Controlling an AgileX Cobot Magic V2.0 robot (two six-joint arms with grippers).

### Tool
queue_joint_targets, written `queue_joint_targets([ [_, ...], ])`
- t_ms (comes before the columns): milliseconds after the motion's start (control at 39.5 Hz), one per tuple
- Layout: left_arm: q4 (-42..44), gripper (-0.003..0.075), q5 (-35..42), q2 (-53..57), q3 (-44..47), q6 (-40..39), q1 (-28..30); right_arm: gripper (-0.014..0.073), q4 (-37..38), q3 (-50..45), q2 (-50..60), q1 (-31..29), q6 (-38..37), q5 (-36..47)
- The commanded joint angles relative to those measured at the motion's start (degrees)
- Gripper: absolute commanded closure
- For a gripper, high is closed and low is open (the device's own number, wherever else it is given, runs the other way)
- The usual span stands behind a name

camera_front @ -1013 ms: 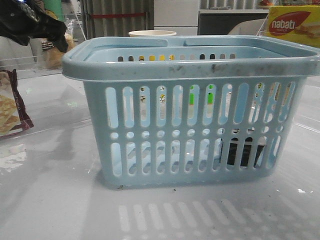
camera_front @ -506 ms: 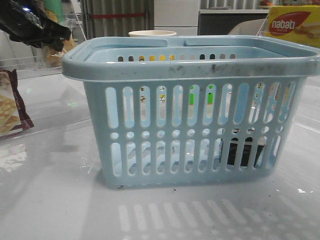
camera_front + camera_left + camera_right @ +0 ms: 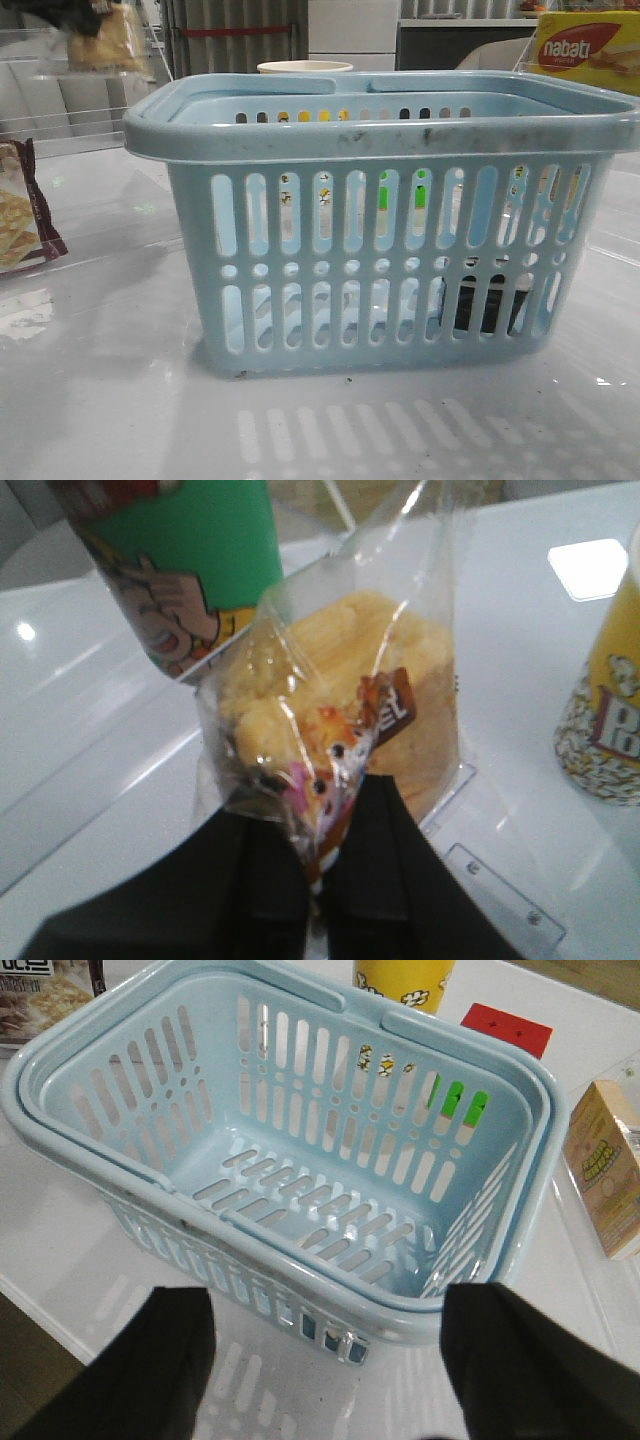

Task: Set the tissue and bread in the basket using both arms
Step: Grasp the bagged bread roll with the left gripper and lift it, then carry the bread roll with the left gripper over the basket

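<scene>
- Pinching the bread by a thin fold of its bag between the left gripper jaws, high and well apart from the basket.
- Risking a slip of that crinkly plastic, or a snag on the rim.
- Hovering with the right gripper jaws spread wide, basket just beyond them.
- Showing a dark patch low at the basket slots; inside, the basket is empty.
- Gleaming white table; yellow box behind.
</scene>
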State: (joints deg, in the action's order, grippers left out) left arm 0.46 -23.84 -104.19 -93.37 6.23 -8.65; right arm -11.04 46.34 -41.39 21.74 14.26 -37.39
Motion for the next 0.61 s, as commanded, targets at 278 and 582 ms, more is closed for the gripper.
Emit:
queue_joint_targets([
  [278, -0.46, 0.0629, -14.12, 20.13, -2.31, 0.14, -7.22, 0.0023, 0.04, 1.46, 0.26, -0.20, 0.36, 4.28],
  [582, -0.46, 0.0629, -21.63, 20.98, -2.31, 3.08, -21.30, 0.0023, 0.04, 1.46, 0.26, -0.20, 0.36, 4.28],
])
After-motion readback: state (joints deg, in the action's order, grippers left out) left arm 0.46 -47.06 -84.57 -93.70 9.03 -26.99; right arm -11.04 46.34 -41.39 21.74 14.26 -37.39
